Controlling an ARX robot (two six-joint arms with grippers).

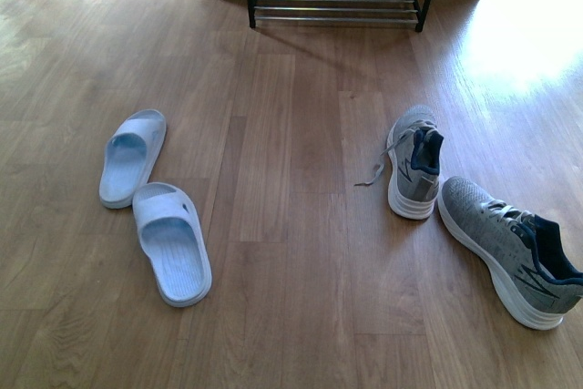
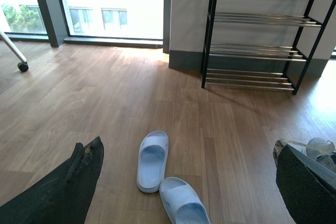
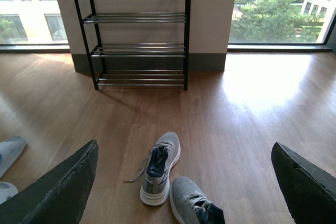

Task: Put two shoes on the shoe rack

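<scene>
No shoe is picked up yet: left gripper and right gripper both hang wide apart, slides near left, sneakers near right, rack bare at the far side, so next comes lowering onto a shoe.

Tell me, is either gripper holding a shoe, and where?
Nothing is held. The left gripper and right gripper are open and empty; sneakers and slides lie on the floor.
</scene>
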